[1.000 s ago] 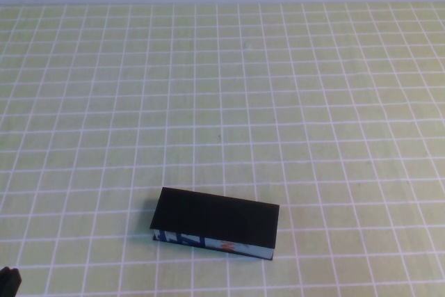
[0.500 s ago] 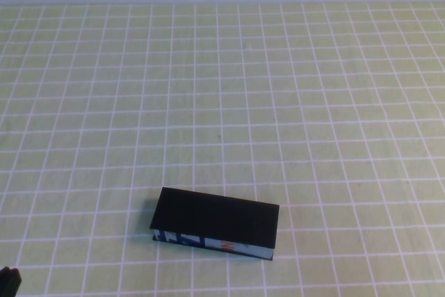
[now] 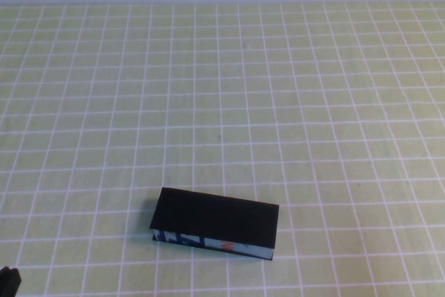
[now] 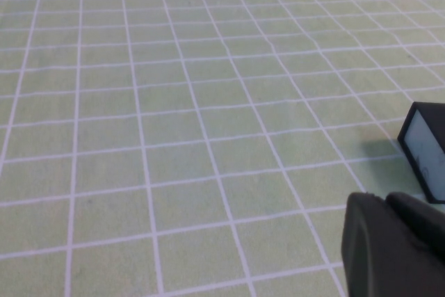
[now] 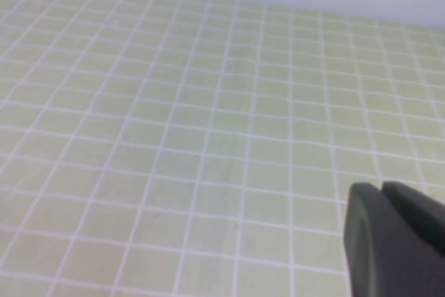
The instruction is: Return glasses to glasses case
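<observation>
- One glasses case [image 3: 215, 223] is lying closed on the green gridded surface [image 3: 278, 88], in the near part of the high view, a little toward the robot's left of centre.
- Its long axis is running left to right across the robot, slightly skewed; the blue-and-white printed front edge with the small orange-red mark is facing the robot.
- Count of glasses in view: zero. No pair is showing anywhere on the surface in any view; whether they are already inside the closed case cannot be told.
- The left gripper [image 4: 396, 245] is sitting low at the near-left corner, only a dark sliver of it [image 3: 8, 282] showing in the high view. The case is lying to its right and slightly ahead; one pale end face of the case [image 4: 425, 151] is showing near the gripper in the left wrist view.
- The left gripper's two dark fingers are appearing pressed together with nothing between them.
- The right gripper [image 5: 396, 241] is not showing in the high view; its wrist view is showing only bare surface, no case. Its fingers are likewise reading as closed together and empty.
- Judgement: the left arm is looking the nearer one to the case, so any lid move would fall to it more naturally.
</observation>
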